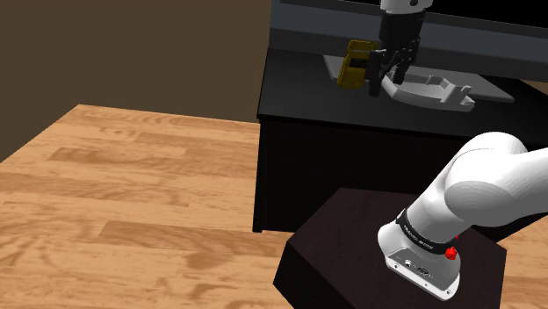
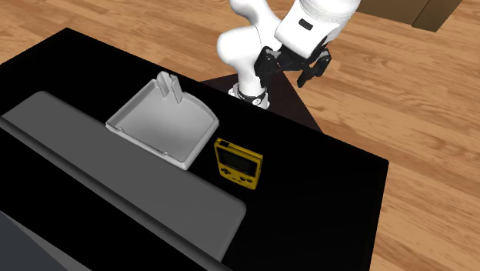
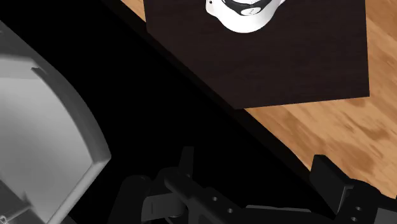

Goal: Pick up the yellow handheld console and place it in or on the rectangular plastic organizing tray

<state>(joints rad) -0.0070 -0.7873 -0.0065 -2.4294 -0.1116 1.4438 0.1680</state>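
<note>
The yellow handheld console [image 2: 238, 163] stands upright on the black table [image 2: 323, 208], just beside the right corner of the grey rectangular tray [image 2: 164, 123]. In the shoulder view the console [image 1: 355, 64] sits left of the tray [image 1: 436, 89]. My gripper [image 2: 291, 68] hangs open and empty above the table's edge nearest the stand, apart from the console. Seen from the shoulder, the gripper [image 1: 388, 75] hovers between console and tray. In the wrist view the gripper [image 3: 254, 168] has its fingers [image 3: 185, 163] spread over bare black tabletop, with the tray's rounded corner [image 3: 51, 133] off to one side.
A long grey slab [image 2: 115, 185] runs along the table behind the tray. Two short upright tabs [image 2: 172, 85] stand at the tray's edge. The dark brown stand [image 3: 299, 57] adjoins the table. Wooden floor [image 1: 123, 202] surrounds both.
</note>
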